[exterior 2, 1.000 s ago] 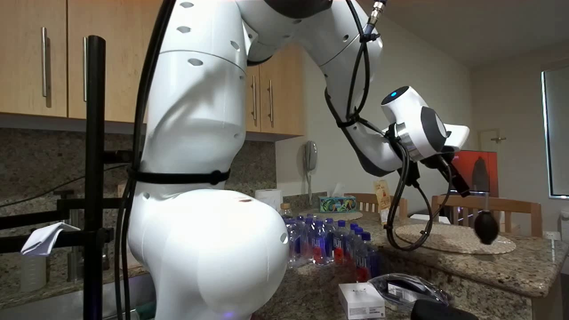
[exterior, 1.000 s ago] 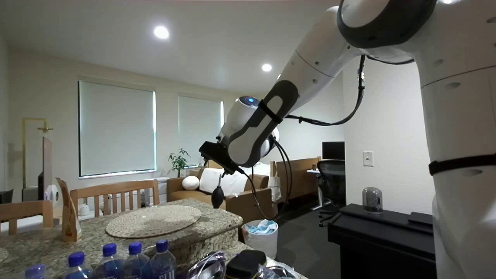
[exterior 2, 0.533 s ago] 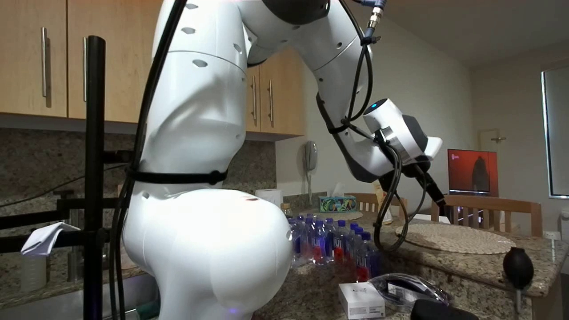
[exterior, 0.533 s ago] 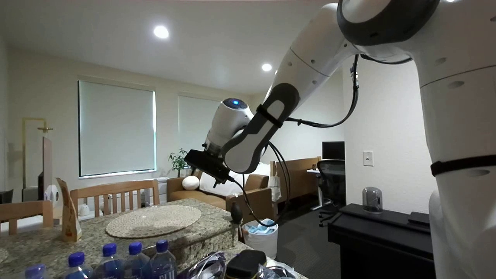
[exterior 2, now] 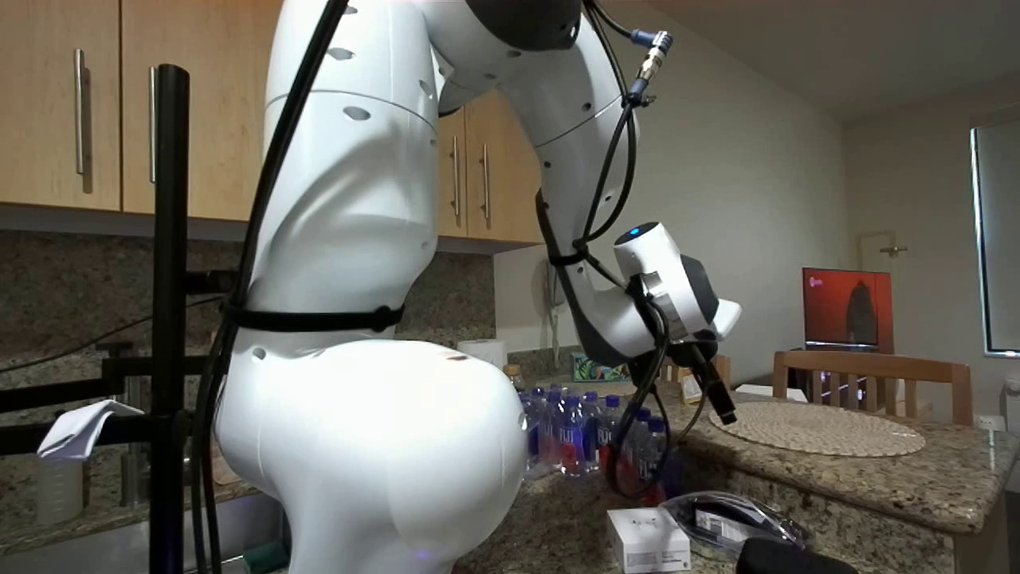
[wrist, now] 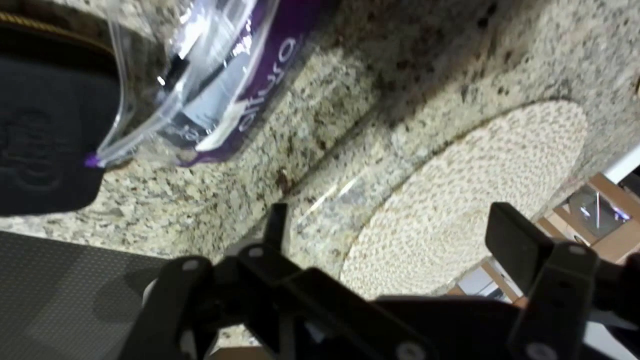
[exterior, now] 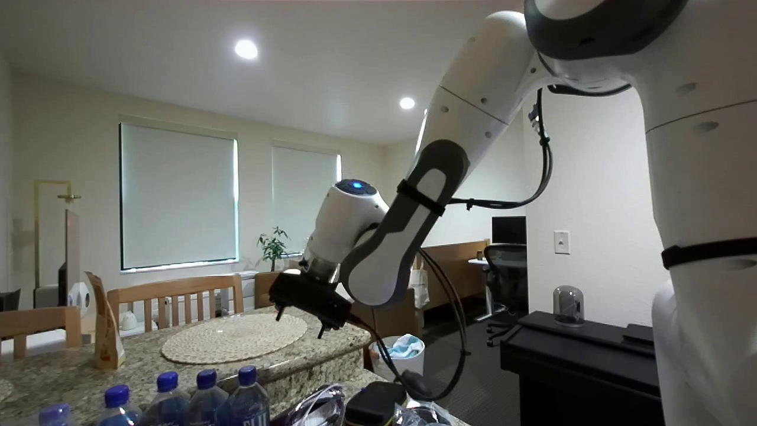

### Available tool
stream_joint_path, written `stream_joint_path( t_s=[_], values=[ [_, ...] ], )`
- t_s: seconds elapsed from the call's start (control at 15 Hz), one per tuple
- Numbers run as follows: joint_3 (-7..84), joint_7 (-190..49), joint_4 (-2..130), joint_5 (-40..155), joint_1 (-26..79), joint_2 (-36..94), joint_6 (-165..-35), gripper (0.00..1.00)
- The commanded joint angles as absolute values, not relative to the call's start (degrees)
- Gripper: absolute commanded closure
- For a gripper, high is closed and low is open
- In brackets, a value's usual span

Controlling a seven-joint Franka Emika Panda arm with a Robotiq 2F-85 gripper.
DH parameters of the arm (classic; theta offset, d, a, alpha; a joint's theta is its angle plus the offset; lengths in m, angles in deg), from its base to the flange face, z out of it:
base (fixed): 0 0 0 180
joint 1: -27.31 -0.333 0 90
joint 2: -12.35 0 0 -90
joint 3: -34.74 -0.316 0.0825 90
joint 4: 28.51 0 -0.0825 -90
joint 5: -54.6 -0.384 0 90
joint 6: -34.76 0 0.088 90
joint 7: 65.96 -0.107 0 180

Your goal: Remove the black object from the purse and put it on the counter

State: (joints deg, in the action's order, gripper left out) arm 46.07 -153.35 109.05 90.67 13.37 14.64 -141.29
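The black object, a dark rubber bulb (exterior: 417,383), shows blurred and low beyond the counter's edge in an exterior view, near the floor. Nothing touches it there except, perhaps, a cable that crosses in front. Over the raised stone counter (exterior 2: 948,478) hangs my gripper (exterior: 300,322). In the wrist view its jaws stand wide apart with no object between them, and the gripper (wrist: 392,227) overlooks the counter edge. Which thing is the purse I cannot tell; a black zip case (wrist: 45,135) and a clear bag with purple trim (wrist: 270,75) lie on the lower counter.
A round woven placemat (wrist: 450,215) lies on the raised counter. Several water bottles (exterior 2: 574,434) and a white box (exterior 2: 649,540) stand on the lower one. Past the counter's end is a white bin (exterior: 415,362). Chairs (exterior 2: 876,367) line the far side.
The bulb has dropped from just below the gripper, down past the counter's edge and away from it. The arm has swung lower and to the left in an exterior view.
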Motion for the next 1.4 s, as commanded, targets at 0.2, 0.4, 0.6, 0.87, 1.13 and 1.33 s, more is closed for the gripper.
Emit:
stream_joint_path(
  t_s=[0.2, 0.4, 0.6, 0.87, 1.13, 1.33],
  values=[
    [43.75, -149.80, 118.35, 89.07, 13.05, 12.02, -144.86, 0.00],
    [43.23, -149.94, 119.86, 89.30, 12.94, 11.63, -144.80, 0.00],
    [42.12, -149.83, 121.79, 86.00, 12.68, 11.84, -144.83, 0.00],
    [40.57, -148.47, 124.00, 81.32, 12.71, 11.64, -144.84, 0.00],
    [36.40, -143.36, 127.22, 67.13, 12.13, 12.27, -145.05, 0.00],
    [30.68, -135.88, 127.78, 53.41, 12.58, 11.87, -143.24, 0.00]
  ],
)
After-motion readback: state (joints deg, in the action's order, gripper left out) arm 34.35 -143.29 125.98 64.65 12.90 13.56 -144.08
